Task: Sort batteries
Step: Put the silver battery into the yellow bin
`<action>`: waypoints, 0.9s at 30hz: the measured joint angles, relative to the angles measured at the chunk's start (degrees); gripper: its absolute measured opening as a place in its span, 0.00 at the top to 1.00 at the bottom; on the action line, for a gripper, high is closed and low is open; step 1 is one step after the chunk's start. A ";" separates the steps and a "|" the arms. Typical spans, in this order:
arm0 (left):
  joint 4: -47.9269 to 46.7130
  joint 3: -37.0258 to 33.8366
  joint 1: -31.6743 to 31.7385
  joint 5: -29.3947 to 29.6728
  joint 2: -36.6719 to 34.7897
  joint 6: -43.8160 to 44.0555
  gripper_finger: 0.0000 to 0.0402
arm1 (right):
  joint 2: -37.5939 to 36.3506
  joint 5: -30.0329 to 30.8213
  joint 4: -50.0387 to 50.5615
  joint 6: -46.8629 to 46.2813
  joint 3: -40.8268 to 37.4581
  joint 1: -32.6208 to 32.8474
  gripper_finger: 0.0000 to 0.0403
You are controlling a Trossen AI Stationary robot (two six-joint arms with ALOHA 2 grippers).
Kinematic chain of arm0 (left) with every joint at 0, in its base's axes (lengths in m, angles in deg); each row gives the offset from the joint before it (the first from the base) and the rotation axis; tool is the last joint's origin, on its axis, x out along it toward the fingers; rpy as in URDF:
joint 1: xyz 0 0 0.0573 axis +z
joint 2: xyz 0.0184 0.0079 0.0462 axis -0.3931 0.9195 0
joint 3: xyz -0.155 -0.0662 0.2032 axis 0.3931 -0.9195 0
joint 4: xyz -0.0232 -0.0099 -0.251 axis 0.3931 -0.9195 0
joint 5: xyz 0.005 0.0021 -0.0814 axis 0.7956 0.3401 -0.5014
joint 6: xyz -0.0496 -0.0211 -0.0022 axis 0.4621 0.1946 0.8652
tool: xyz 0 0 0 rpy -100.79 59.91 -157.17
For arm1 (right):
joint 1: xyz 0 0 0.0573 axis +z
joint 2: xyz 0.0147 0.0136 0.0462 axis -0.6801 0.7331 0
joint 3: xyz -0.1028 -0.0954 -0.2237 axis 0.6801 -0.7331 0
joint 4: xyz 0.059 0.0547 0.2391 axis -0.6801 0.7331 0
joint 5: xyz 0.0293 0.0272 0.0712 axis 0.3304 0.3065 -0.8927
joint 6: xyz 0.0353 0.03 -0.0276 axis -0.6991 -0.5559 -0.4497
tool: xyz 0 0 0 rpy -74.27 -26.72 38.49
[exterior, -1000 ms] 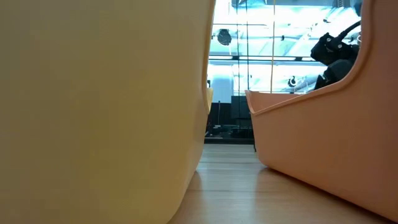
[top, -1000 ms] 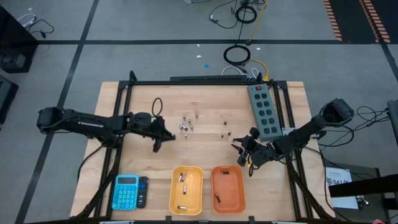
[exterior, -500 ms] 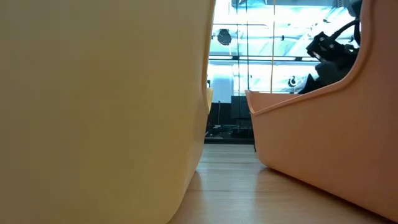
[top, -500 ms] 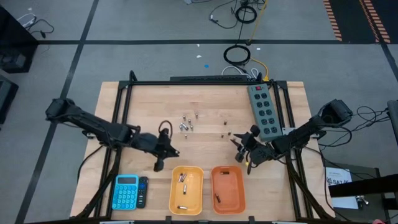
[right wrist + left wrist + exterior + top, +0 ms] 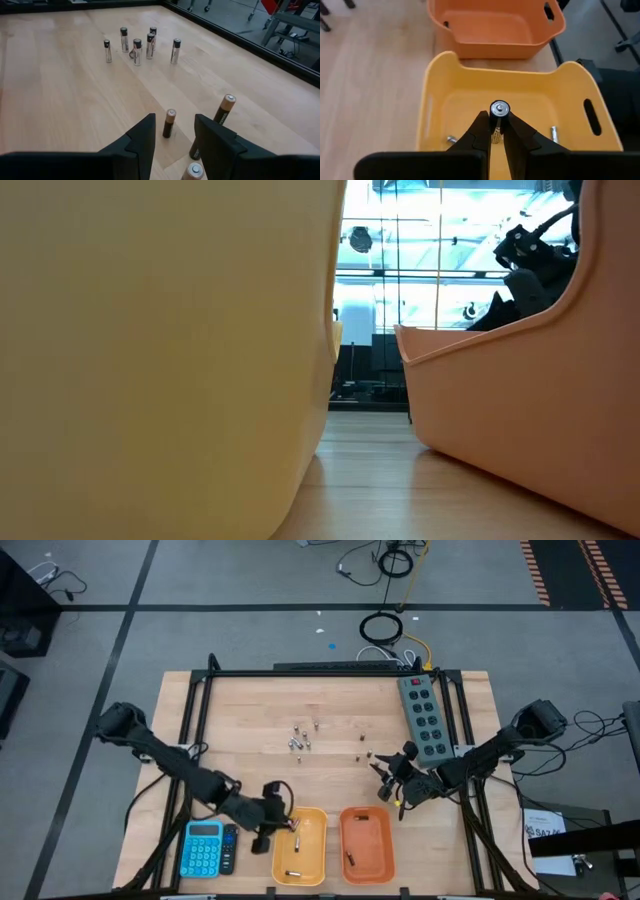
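Keep your left gripper (image 5: 496, 131) over the yellow bin (image 5: 440, 75), pinching the battery (image 5: 499, 109), while the right gripper (image 5: 172, 131) waits, fingers spread.

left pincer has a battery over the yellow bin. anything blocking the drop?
Nothing visible. The left pincer grips a battery above the yellow bin, whose open floor below holds only a few batteries, one of them lying near the middle.

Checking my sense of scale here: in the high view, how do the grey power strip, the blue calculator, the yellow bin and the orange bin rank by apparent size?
Largest to smallest:
1-2. Yellow plastic bin and orange plastic bin: they look alike, so no ranking.
3. Grey power strip: longer than either bin but narrower.
4. Blue calculator: smallest.
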 joint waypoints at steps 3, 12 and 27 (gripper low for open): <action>-0.86 2.48 -0.81 0.03 2.02 0.94 0.92 | 0.00 -0.01 0.11 0.00 0.00 0.00 0.68; -1.17 3.48 -1.28 0.35 7.16 1.48 0.82 | 0.00 -0.02 0.81 0.13 0.00 0.00 0.68; -11.67 3.02 1.84 20.59 -1.29 -3.19 0.54 | 0.00 -1.59 1.15 0.17 0.01 0.02 0.68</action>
